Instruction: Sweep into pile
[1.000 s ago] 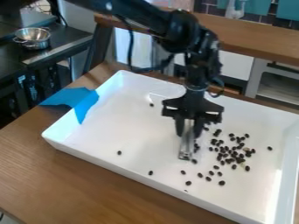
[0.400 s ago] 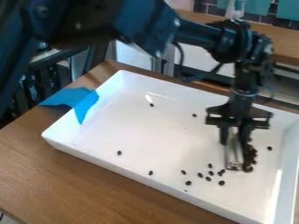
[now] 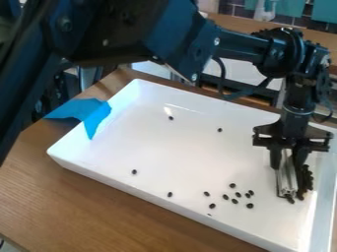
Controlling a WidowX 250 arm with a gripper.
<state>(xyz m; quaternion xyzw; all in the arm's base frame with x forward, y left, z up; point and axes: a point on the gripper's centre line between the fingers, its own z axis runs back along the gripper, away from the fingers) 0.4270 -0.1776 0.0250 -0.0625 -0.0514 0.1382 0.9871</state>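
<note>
Where the pile gathers: dark beans (image 3: pixel 307 180), bunched close against the sweeper (image 3: pixel 287 184), near the wall at the right-hand end of the white tray (image 3: pixel 131 190), as seen in the view.
Sweeper: one, slim and silvery; nearly upright, lower end down by the tray floor, presumably so its side can push beans along.
Pincer: black gripper (image 3: pixel 287 166), closed on the sweeper's upper part and pointing down, probably to keep it steady against the load.
Near strays: a loose group (image 3: pixel 235 201) toward the tray's front side, apart from the pile.
Far strays: four single beans, well apart, two toward the back and two toward the front left.
Tray walls: raised all round, likely to keep beans off the wooden table (image 3: pixel 99 206).
Blue tape (image 3: pixel 79 108): laid over the tray's left rim and onto the table, perhaps to anchor it.
Lettering: none legible on tray or sweeper.
Progress: main pile formed, by judgement; strays remain for further strokes.
Risk: beans slipping round the sweeper's end.
</note>
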